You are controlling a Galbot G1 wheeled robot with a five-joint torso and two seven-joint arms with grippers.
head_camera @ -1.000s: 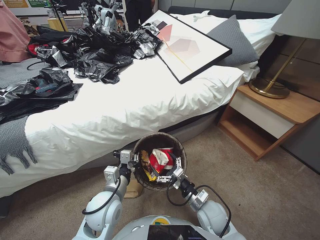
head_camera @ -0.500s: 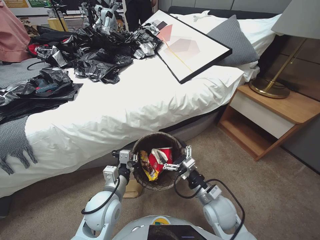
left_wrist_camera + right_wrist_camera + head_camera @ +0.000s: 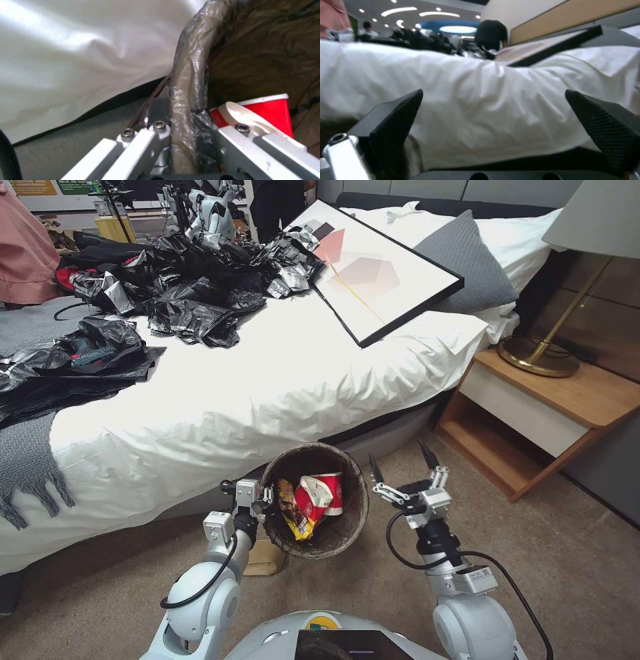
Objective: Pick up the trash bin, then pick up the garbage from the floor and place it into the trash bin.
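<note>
Beside the white-sheeted bed [image 3: 267, 400], left pincer [image 3: 261, 499] pinches the brown-lined round trash bin's [image 3: 347, 523] 9 o'clock rim, right pincer [image 3: 407, 473] spread empty at 3 o'clock, so that one-sided grip could probably slip.

Before me, black plastic bags [image 3: 193, 293] and a framed picture [image 3: 373, 270] lie on the white bed [image 3: 267, 387]; a nightstand [image 3: 533, 413] stands right.

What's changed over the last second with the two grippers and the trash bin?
The right gripper has lifted out of the trash bin and swung to the bin's right, open and empty. The left gripper stays clamped on the bin's lined rim. The red cup and yellow wrapper remain inside.
</note>
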